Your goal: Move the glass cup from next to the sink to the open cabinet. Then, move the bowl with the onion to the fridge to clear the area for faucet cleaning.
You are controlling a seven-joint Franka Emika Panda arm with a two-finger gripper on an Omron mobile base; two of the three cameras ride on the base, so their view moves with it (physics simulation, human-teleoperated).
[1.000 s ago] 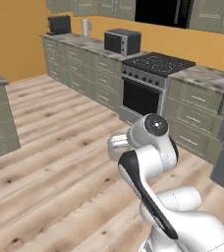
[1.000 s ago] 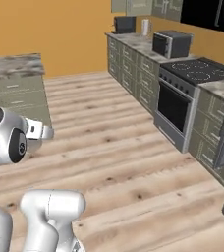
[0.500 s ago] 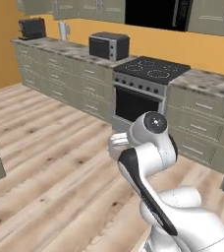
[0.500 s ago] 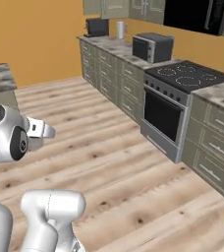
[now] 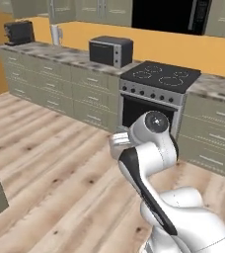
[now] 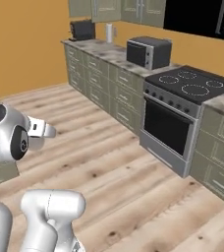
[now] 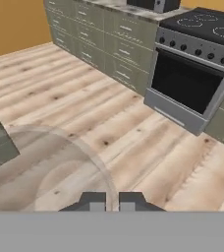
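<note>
Clear glass cup (image 7: 50, 165) sits pinched at its rim by the closed end effector (image 7: 112, 202) — carried above the wooden floor (image 7: 109, 123), near a black oven (image 7: 190, 86).

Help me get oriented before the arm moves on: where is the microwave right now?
The microwave is mounted among the upper cabinets against the orange wall, above the stove in both base views.

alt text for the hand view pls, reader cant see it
The end effector, its two dark fingertips close together, points down at a light wooden floor with a faint transparent curved shape, possibly glass, just above the tips. Beyond stands a stove with a dark oven door, beside grey-green cabinet drawers and an orange wall.
</note>
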